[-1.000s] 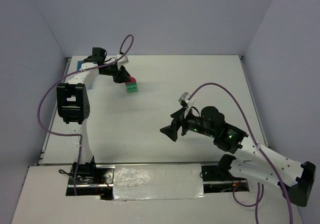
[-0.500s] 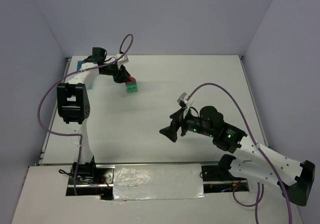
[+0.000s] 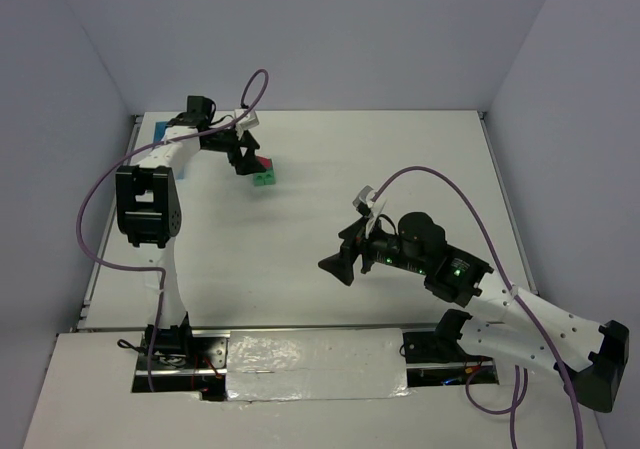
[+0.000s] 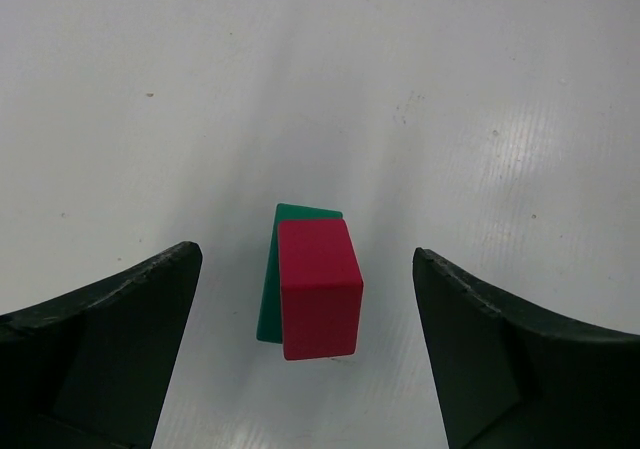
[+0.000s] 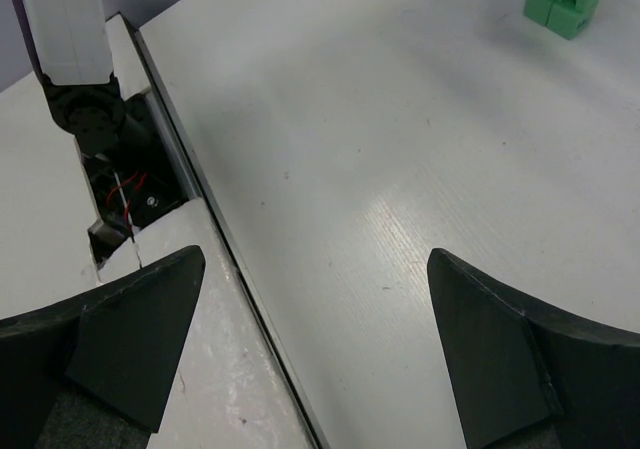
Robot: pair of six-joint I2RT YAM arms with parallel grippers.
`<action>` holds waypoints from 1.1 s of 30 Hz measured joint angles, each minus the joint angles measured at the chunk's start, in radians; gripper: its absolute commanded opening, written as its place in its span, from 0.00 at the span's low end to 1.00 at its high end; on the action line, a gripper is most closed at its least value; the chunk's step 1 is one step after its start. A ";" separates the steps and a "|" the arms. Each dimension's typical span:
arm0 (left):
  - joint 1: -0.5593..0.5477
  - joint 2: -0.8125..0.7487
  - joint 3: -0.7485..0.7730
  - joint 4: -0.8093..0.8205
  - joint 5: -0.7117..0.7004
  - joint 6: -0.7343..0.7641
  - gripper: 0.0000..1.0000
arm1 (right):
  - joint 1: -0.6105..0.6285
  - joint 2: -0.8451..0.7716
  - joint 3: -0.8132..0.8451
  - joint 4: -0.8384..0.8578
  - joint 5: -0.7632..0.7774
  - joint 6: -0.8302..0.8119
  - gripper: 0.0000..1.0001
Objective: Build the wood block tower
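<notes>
Left pincer (image 3: 244,157), jaws apart, has opened around the red roof piece (image 4: 318,289), now standing free on the green block (image 4: 268,304) at far left of the bench (image 4: 480,89); tower appears capped.

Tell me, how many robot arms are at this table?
2. The left arm reaches far left, its gripper open above a red wooden block on a green wooden block. The right arm stretches from the near right, its gripper open over the white table.
</notes>
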 measured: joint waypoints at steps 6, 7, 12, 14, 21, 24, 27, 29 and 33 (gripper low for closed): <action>-0.002 -0.002 0.000 0.013 -0.020 -0.021 0.99 | 0.000 0.003 0.000 0.000 -0.001 0.000 1.00; -0.002 -0.002 0.000 0.019 -0.030 -0.028 1.00 | 0.000 0.003 0.000 0.000 -0.001 0.000 1.00; -0.010 -0.035 -0.001 0.047 -0.115 -0.093 1.00 | 0.000 0.004 0.000 0.000 0.000 -0.003 1.00; -0.016 -0.070 -0.006 0.060 -0.158 -0.125 1.00 | 0.000 0.004 0.000 0.000 0.000 -0.003 1.00; -0.077 -0.353 -0.052 0.138 -0.436 -0.322 1.00 | 0.000 0.002 0.000 -0.001 0.019 -0.004 1.00; -0.092 -0.473 -0.062 0.147 -0.523 -0.383 1.00 | 0.000 -0.006 0.000 0.000 0.032 -0.004 1.00; -0.109 -0.543 -0.062 0.134 -0.626 -0.437 0.95 | 0.000 -0.011 0.000 -0.001 0.047 -0.007 1.00; -0.140 -0.562 -0.066 0.119 -0.735 -0.491 0.89 | 0.000 -0.012 0.000 -0.001 0.060 -0.007 1.00; -0.213 -0.563 -0.119 0.082 -0.920 -0.734 0.56 | 0.000 -0.029 0.000 -0.005 0.085 -0.006 1.00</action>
